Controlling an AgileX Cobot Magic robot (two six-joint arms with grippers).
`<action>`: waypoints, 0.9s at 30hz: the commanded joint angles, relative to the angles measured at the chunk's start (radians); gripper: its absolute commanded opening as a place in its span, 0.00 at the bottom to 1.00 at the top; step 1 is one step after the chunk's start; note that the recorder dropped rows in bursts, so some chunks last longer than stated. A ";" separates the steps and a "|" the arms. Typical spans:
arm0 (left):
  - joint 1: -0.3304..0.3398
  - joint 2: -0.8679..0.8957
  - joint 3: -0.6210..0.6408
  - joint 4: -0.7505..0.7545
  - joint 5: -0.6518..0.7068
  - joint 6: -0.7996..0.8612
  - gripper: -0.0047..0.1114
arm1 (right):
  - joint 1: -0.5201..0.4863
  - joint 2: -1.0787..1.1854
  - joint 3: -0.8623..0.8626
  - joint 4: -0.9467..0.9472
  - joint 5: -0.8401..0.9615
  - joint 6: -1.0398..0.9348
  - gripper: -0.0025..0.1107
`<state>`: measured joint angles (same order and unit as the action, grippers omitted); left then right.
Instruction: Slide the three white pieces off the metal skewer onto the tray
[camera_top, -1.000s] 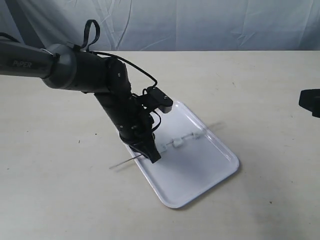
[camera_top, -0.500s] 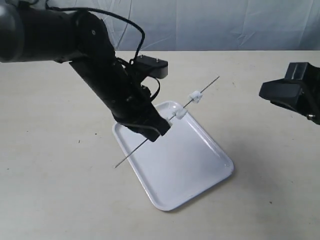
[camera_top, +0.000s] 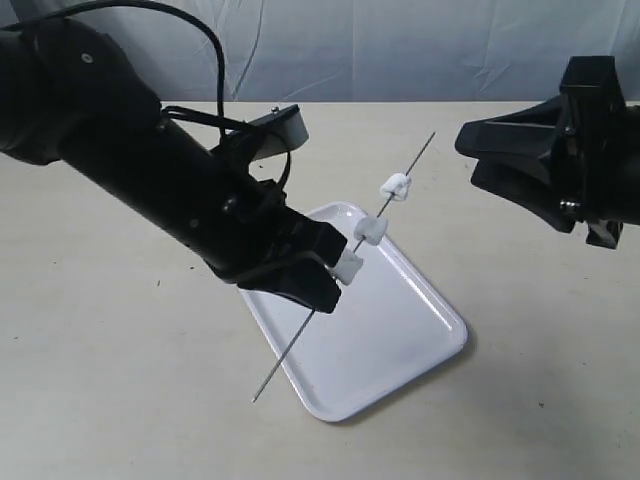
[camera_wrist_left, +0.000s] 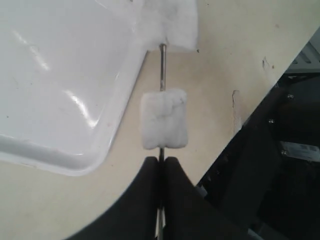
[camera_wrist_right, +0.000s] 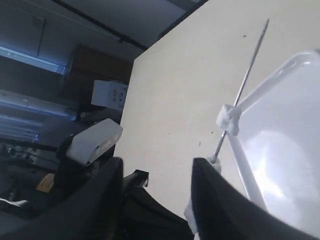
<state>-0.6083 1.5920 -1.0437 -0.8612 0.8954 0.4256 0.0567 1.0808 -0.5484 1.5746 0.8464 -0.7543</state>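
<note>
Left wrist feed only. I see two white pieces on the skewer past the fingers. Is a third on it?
Observer: Yes. The exterior view shows three white pieces threaded on the metal skewer.
Operator: Right gripper?
Observer: The right gripper is open, apart from the skewer, just beyond its upper tip.
Operator: Skewer attitude?
Observer: Tilted, tip up toward the right gripper. A long bare length sticks out below the left gripper.

The exterior view looks down obliquely across the beige counter (camera_top: 100, 400). The left wrist view sits very close to the thin grey metal skewer (camera_wrist_left: 162, 65). The right wrist view faces it from farther off. All three views share the glossy white rectangular tray (camera_top: 400, 345).
</note>
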 joint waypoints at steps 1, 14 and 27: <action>-0.001 -0.059 0.047 -0.051 -0.033 0.000 0.04 | 0.003 0.068 -0.005 0.003 0.053 -0.019 0.38; -0.001 -0.097 0.049 -0.177 -0.026 0.046 0.04 | 0.003 0.187 -0.005 0.140 0.093 -0.202 0.27; -0.001 -0.097 0.049 -0.205 0.025 0.047 0.04 | 0.003 0.291 -0.013 0.170 0.201 -0.313 0.35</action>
<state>-0.6083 1.5051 -0.9977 -1.0465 0.9140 0.4670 0.0567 1.3615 -0.5493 1.7316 1.0236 -1.0394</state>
